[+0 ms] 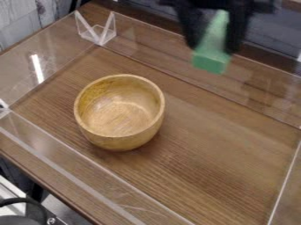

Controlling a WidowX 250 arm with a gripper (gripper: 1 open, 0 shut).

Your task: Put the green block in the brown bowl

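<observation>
While the tool (216, 19) grips it, the green block (213, 51) hangs beneath.

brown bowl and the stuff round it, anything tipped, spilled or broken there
Nothing stands out: the brown bowl sits upright with no visible damage or spill around it. The green block is up in the pincer, partly blurred, which fits the task.
</observation>
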